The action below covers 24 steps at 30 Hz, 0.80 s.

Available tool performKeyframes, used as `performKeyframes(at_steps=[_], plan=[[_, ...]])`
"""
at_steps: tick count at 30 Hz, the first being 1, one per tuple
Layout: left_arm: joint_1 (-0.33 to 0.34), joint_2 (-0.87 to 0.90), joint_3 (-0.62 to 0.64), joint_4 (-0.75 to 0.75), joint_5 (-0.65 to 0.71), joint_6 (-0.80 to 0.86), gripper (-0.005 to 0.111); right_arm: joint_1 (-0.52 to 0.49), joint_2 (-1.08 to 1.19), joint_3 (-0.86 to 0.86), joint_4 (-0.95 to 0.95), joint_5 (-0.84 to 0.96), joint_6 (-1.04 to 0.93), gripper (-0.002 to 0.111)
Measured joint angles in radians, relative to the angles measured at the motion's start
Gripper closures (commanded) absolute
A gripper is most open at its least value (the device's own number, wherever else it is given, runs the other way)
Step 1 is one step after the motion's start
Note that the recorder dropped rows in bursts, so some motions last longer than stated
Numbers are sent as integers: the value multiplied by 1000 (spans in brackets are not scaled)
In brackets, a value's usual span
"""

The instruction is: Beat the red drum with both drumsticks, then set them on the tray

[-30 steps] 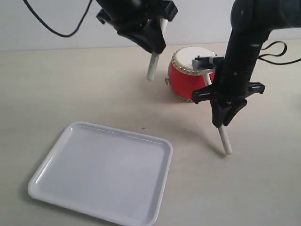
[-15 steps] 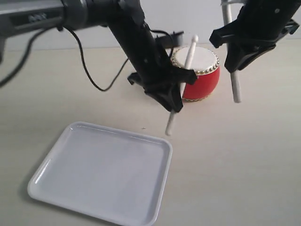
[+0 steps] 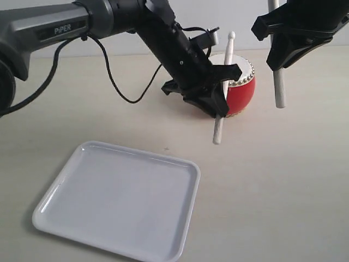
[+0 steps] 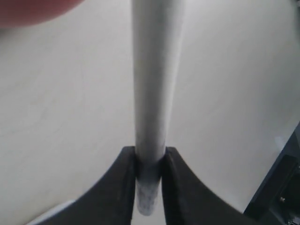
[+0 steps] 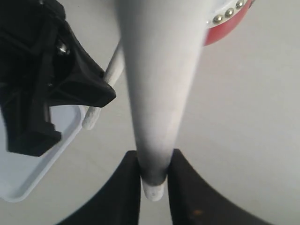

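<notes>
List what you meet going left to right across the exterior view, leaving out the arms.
tray → red drum → drumstick on the right

The drum (image 3: 240,96) has a glossy red body and shiny gold studs. The white plastic tray (image 3: 117,196) is smooth and glossy. The drumsticks (image 3: 279,87) are pale, matt wood. The tabletop (image 3: 283,180) is matt beige.

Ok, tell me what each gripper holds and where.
Left gripper: a drumstick, low on its shaft, rounded tip up. Right gripper: the other drumstick, on its shaft, lower end hanging free.
</notes>
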Motion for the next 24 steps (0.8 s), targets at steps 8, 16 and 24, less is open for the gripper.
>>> performKeyframes(at_steps=[8, 16, 24], plan=[[61, -249, 171, 2, -2, 99, 107, 0, -13, 9, 5, 0, -19, 108], [249, -600, 769, -36, -100, 271, 107, 0, -154, 149, 55, -37, -37, 108], [298, -1001, 1374, -199, -411, 456, 107, 0, -311, 500, 178, -222, -106, 108]])
